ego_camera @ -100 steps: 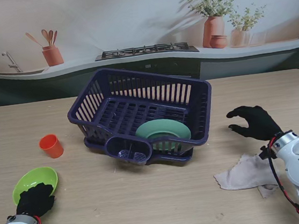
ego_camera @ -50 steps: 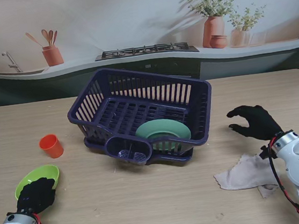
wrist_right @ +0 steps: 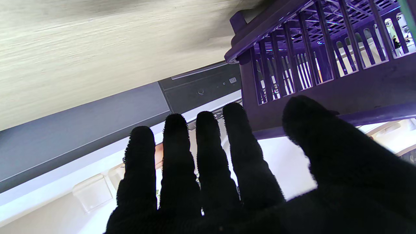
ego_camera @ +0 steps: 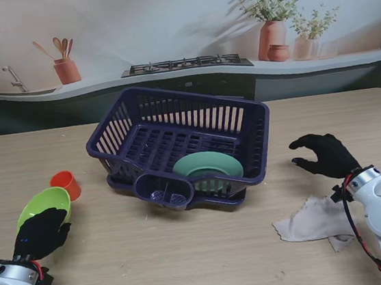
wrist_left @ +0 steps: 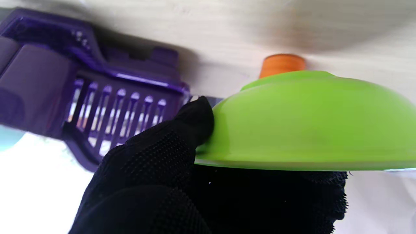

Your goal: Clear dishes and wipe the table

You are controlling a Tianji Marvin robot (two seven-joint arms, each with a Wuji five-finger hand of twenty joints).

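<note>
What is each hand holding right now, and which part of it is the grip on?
The left hand holds the green bowl by the near side of its rim, thumb against the outer wall. The right hand is open and holds nothing.

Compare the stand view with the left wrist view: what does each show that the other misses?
Only the stand view shows the right hand open above the table, the cloth nearer to me, and the teal plate in the rack. Only the left wrist view shows the thumb pressed on the bowl's outer wall. Both show the left hand holding the green bowl, the orange cup and the purple rack.
</note>
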